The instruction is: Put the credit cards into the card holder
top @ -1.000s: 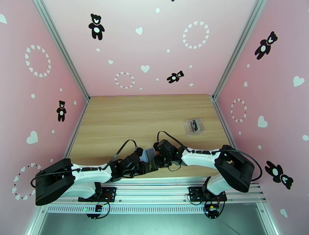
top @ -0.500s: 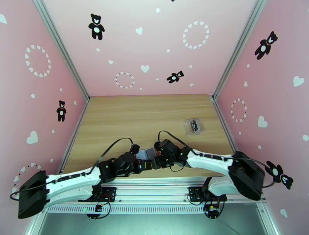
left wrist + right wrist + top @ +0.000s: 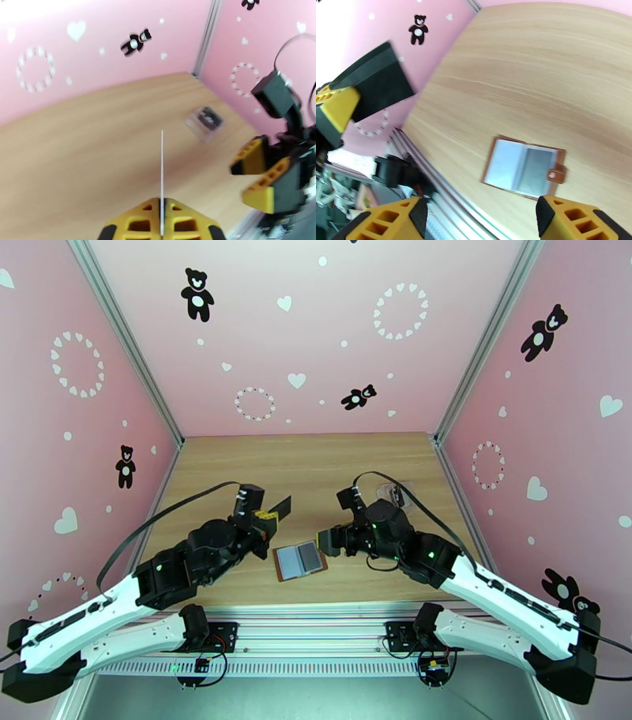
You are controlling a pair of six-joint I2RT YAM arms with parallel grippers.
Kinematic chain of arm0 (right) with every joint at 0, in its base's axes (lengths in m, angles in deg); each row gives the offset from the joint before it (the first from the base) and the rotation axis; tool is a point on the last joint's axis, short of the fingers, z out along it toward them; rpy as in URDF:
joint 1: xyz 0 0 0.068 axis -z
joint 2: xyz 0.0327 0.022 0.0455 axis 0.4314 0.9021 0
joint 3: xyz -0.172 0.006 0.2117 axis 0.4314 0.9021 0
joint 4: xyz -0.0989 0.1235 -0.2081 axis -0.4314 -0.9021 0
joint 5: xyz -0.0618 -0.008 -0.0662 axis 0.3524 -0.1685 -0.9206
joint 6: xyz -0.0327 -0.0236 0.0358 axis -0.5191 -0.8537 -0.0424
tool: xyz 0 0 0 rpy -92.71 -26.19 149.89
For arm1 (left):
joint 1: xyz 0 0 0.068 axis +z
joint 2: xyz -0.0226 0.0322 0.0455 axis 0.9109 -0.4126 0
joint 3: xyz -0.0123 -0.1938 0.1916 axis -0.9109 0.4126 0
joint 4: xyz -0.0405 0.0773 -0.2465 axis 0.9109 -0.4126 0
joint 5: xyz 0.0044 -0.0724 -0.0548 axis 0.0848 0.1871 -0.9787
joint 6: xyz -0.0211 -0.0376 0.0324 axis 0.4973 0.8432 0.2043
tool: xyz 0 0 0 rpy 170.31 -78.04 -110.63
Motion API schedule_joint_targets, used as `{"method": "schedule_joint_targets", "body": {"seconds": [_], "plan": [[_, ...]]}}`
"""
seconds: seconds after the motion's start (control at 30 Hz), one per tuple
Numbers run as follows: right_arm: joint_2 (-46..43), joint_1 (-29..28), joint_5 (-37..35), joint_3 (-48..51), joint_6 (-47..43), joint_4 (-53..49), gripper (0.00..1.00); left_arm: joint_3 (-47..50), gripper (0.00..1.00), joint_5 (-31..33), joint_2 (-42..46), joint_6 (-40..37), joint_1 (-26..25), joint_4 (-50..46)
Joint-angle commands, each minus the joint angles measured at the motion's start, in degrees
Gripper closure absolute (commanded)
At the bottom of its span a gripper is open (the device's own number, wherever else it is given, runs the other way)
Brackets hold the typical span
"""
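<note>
The left tool (image 3: 267,518) is clamped shut on one dark credit card (image 3: 279,508). The card sticks out past the fingertips toward 2 o'clock in the top view. In the left wrist view it shows edge-on as a thin pale line (image 3: 162,165) rising from between the yellow fingers (image 3: 136,223), which are pressed together on it.

The card holder (image 3: 299,560) lies open and flat on the worktop (image 3: 237,469) at its 6 o'clock edge, greyish pockets facing up and the snap tab on its right side. Neither tool touches it. The left tool is at about 10 o'clock from the holder, near it but apart.

The right tool (image 3: 325,542) sits just beside the holder at 2 o'clock, its jaws spread wide with nothing between them. In the right wrist view the open holder (image 3: 523,165) lies ahead of the two parted fingers (image 3: 568,217).

A clear box (image 3: 395,494) stands farther out at 2 o'clock, partly behind the right arm.
</note>
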Motion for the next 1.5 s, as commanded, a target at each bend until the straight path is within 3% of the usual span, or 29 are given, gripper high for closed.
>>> {"method": "schedule_joint_targets", "body": {"seconds": [0.0, 0.07, 0.13, 0.27, 0.53, 1.47], "plan": [[3.66, 0.04, 2.49, -6.74, 7.72, -0.39, 0.23, 0.0, 1.0, 7.72, -5.44, -25.29, -1.87, 9.59], [5.16, 0.2, 0.62, -9.74, 9.95, 0.3, 0.24, 1.79, 1.0, 9.28, -7.66, -33.72, -3.2, 17.98], [5.89, 0.95, -1.71, -12.57, 11.32, -0.31, 0.27, 1.33, 1.0, 10.15, -9.82, -37.45, -3.29, 21.14], [6.85, 3.3, -3.23, -14.25, 15.24, 0.06, 0.32, 1.84, 1.0, 8.65, -10.54, -40.76, -3.24, 23.06], [11.23, 7.68, 2.82, -16.59, 23.15, 1.22, 0.41, 6.66, 1.0, 4.99, -9.06, -45.52, -3.24, 27.63], [11.43, 7.78, 3.73, -19.16, 27.4, 1.26, 0.42, 8.11, 1.0, 5.37, -11.29, -46.13, -2.69, 28.65]]}}
